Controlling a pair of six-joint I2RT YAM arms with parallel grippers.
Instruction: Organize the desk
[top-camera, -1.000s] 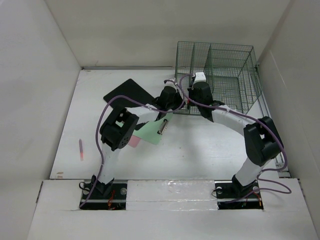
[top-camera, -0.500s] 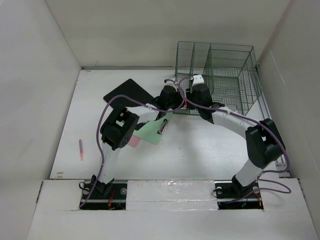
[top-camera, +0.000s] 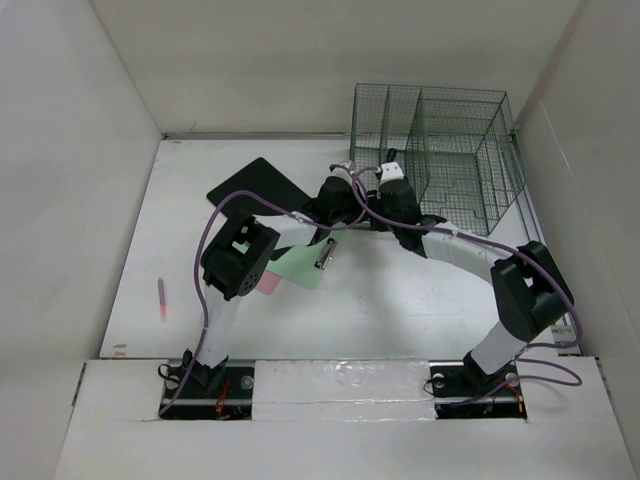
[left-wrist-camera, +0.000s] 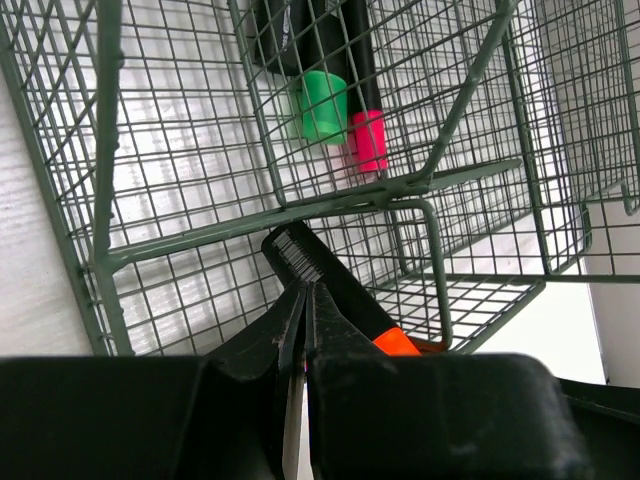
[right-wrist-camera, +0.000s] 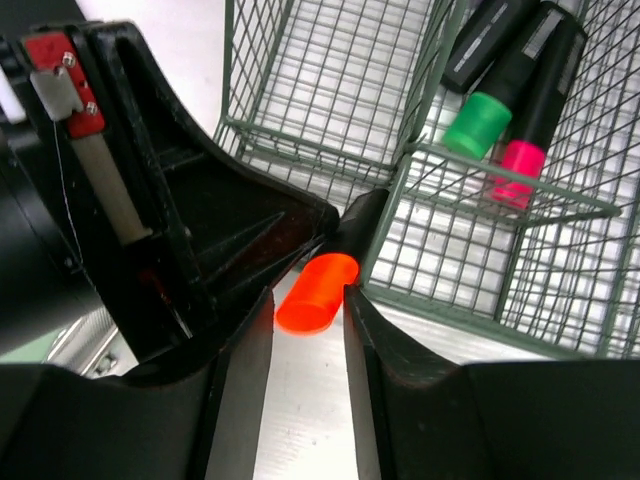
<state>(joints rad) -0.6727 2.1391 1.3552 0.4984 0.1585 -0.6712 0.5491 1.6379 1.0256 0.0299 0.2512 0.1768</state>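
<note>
A black marker with an orange cap (right-wrist-camera: 317, 292) sits tilted at the outer front-left corner of the green wire rack (top-camera: 470, 150) on the white desk (top-camera: 400, 300). My right gripper (right-wrist-camera: 308, 300) has its fingers open on both sides of the orange cap. My left gripper (left-wrist-camera: 305, 290) is shut, its tips meeting the marker's black body (left-wrist-camera: 330, 280); the cap (left-wrist-camera: 397, 343) shows just behind them. In the top view both grippers, left (top-camera: 350, 205) and right (top-camera: 378, 212), meet at the rack's corner, and the marker is hidden there.
Markers with a green cap (right-wrist-camera: 478, 125) and a pink cap (right-wrist-camera: 518, 160) lie inside the rack. A green sheet (top-camera: 300, 265), a pink note (top-camera: 268, 283), a binder clip (top-camera: 323, 255) and a black notebook (top-camera: 258, 185) lie under the left arm. A pink pen (top-camera: 161, 298) lies far left.
My right gripper has moved a little nearer, beside the left gripper at the rack's corner. The left arm has hardly moved.
</note>
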